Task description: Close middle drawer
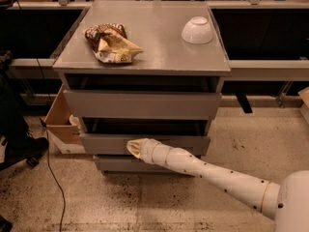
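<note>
The grey cabinet has three handle-less drawers. The middle drawer is pulled out a little, with a dark gap above its flat front panel. My gripper is on a white arm that reaches in from the lower right. Its tip is in front of the middle drawer's front panel, just left of the panel's centre. The fingers are together and hold nothing. The top drawer also stands slightly out, and the narrow bottom drawer sits below, partly behind my arm.
A crumpled snack bag and an upturned white bowl lie on the cabinet top. A cardboard box stands on the floor at the cabinet's left. A black cable runs across the speckled floor.
</note>
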You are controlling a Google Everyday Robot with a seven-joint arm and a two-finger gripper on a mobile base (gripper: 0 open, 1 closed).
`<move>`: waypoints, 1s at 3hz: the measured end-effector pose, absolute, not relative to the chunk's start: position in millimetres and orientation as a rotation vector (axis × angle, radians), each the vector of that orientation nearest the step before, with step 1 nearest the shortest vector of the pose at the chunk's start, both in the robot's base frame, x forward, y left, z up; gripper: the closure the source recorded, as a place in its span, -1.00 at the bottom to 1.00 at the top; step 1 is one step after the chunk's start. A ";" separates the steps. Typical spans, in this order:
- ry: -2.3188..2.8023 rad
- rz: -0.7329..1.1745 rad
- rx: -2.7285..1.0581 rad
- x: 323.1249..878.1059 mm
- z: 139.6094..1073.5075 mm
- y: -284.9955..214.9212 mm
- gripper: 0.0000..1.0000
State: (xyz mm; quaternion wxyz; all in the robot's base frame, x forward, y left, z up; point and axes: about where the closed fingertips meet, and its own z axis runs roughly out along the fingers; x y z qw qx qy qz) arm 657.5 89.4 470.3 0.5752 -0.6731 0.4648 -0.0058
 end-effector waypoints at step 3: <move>1.171 0.008 -1.643 653.1 421.2 70.1 1.00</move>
